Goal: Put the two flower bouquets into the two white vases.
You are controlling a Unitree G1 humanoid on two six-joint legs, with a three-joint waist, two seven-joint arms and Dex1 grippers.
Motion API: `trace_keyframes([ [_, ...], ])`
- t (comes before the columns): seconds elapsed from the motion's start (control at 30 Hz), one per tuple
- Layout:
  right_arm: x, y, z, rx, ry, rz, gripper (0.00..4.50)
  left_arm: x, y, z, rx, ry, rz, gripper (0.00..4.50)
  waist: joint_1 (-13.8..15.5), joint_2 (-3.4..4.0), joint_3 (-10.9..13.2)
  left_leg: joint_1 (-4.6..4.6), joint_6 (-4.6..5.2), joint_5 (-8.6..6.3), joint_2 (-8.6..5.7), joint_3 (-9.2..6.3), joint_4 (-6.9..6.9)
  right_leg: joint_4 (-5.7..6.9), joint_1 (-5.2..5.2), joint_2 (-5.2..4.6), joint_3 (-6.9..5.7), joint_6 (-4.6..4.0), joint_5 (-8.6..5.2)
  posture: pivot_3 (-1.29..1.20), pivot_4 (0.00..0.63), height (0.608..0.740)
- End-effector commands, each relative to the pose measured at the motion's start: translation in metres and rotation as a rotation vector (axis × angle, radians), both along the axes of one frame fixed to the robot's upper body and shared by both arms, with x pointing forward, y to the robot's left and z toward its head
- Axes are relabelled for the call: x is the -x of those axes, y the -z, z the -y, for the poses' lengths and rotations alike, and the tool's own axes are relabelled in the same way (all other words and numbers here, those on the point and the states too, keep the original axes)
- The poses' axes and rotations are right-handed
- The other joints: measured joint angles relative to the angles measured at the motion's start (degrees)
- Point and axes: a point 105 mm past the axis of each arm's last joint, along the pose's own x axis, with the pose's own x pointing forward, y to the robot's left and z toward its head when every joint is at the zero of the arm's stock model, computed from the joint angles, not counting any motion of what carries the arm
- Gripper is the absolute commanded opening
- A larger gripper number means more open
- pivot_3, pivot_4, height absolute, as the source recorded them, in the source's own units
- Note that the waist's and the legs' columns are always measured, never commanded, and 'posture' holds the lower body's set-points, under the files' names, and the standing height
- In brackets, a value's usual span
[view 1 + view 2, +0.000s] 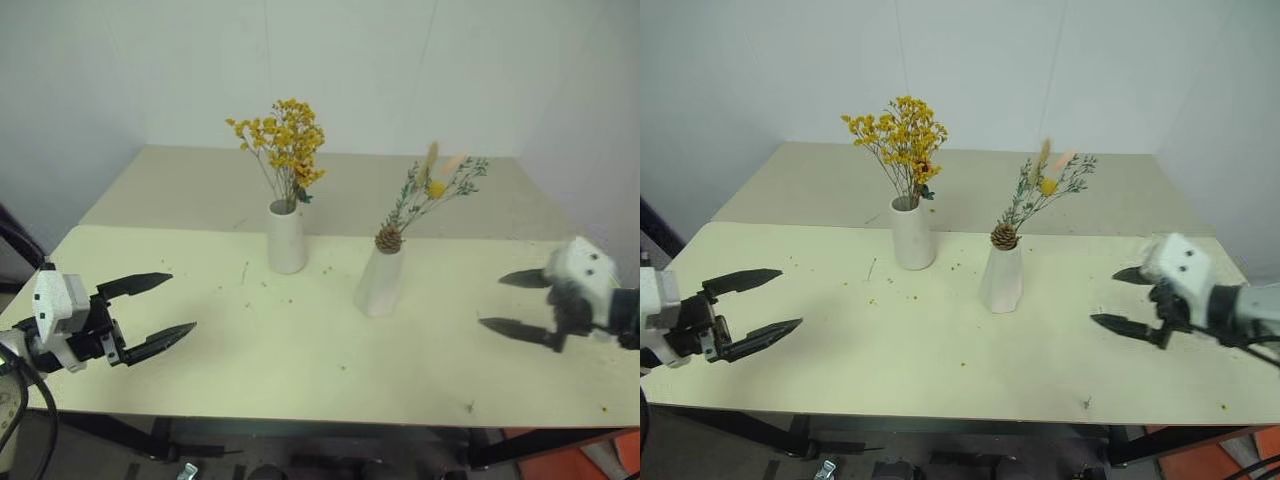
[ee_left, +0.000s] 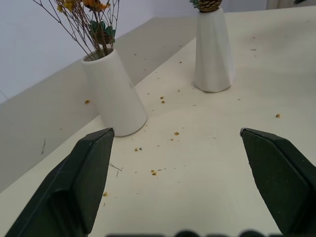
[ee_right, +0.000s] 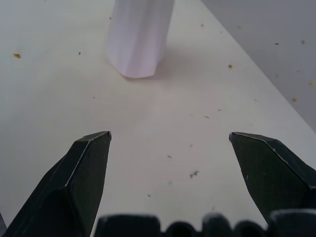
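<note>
The yellow-orange bouquet (image 1: 284,140) stands upright in the straight white vase (image 1: 286,238) at the table's middle. To its right, the grey-green bouquet (image 1: 430,195) with a pine cone sits in the tapering white vase (image 1: 381,282). My left gripper (image 1: 170,306) hovers open and empty over the table's near left part, well apart from both vases. Over the near right part my right gripper (image 1: 503,300) is open and empty too, pointing toward the tapering vase (image 3: 139,37). The left wrist view shows the straight vase (image 2: 114,94) and the tapering vase (image 2: 213,52) ahead of the fingers.
The pale table (image 1: 300,350) carries scattered flower crumbs (image 2: 154,172) around the vases. A white wall stands behind it. A second table surface (image 1: 190,190) adjoins at the back.
</note>
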Motion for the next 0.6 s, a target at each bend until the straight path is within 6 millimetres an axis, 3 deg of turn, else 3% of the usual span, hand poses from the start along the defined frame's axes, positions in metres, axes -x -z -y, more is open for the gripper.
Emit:
trace_keyframes([
  [0.03,0.003,-0.026,0.015,0.02,0.003,0.071,4.5,0.007,-0.017,0.0,0.0,-0.022,0.056,4.48,0.0,0.0,0.0,0.0,0.0,0.0,0.0,0.01,0.0,0.0,0.0,0.0,0.02,0.0,0.0,0.0,0.15,0.74],
  [0.17,0.001,-0.024,0.023,0.05,0.032,0.064,4.5,0.007,-0.018,0.0,-0.001,-0.026,0.041,4.48,0.0,0.01,0.0,0.04,0.0,0.0,0.01,0.07,0.0,0.01,0.02,0.0,0.04,0.13,-0.07,0.0,0.15,0.74],
  [0.6,0.005,-0.013,0.026,0.066,0.063,0.053,4.5,-0.003,-0.018,-0.01,-0.074,-0.089,0.027,4.48,0.0,0.02,0.0,0.01,0.0,0.0,0.0,0.11,-0.01,0.01,-0.03,0.0,0.1,0.17,-0.1,0.0,0.15,0.74],
])
